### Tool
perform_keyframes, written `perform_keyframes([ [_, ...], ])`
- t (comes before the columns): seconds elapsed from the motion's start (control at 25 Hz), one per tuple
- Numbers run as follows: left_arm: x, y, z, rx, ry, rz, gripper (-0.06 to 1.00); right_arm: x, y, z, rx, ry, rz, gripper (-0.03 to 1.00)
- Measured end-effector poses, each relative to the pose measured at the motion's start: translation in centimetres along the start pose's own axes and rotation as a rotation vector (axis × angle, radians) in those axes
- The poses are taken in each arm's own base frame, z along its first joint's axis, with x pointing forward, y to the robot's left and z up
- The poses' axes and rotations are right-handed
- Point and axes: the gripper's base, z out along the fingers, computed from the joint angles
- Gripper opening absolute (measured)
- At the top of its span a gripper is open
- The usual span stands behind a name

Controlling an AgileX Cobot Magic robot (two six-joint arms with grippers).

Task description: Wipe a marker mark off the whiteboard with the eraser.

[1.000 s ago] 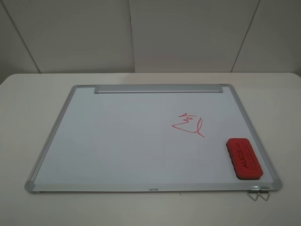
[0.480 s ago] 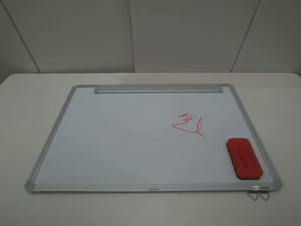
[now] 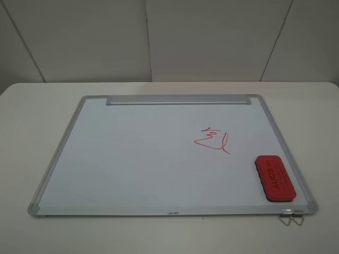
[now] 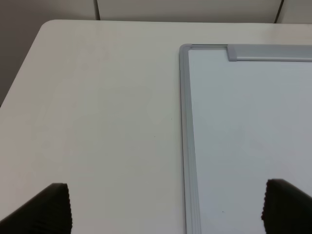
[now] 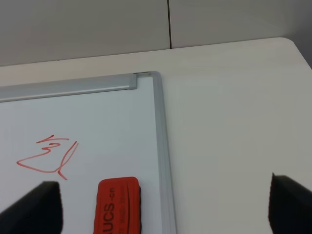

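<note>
The whiteboard [image 3: 132,159] lies flat on the table, its silver tray strip [image 3: 177,99] along the far edge. The red marker mark [image 3: 213,141] sits right of the board's middle, a slanted outline with strokes inside and a long line beneath. The red eraser [image 3: 274,178] rests lettering-up on the board's near right corner, just below and right of the mark. The right wrist view shows mark [image 5: 48,156] and eraser [image 5: 118,207] ahead of my right gripper [image 5: 165,209], open and empty. My left gripper [image 4: 168,214], open, is held up short of the board's left frame [image 4: 187,146]. Neither arm appears in the exterior view.
A white table [image 3: 32,121] carries the board, with pale wall panels behind it. A small wire clip [image 3: 291,217] juts from the board's near right corner. Bare tabletop [image 5: 234,126] lies right of the board, and more [image 4: 97,112] to its left.
</note>
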Motion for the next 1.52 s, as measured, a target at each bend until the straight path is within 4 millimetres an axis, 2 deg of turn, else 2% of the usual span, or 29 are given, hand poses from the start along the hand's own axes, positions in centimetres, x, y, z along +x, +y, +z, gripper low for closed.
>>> perform_keyframes([
  [1.52,0.00,0.00,0.00,0.000,0.000,0.000,0.78,0.00,0.01,0.00,-0.001,0.000,0.000,0.75],
])
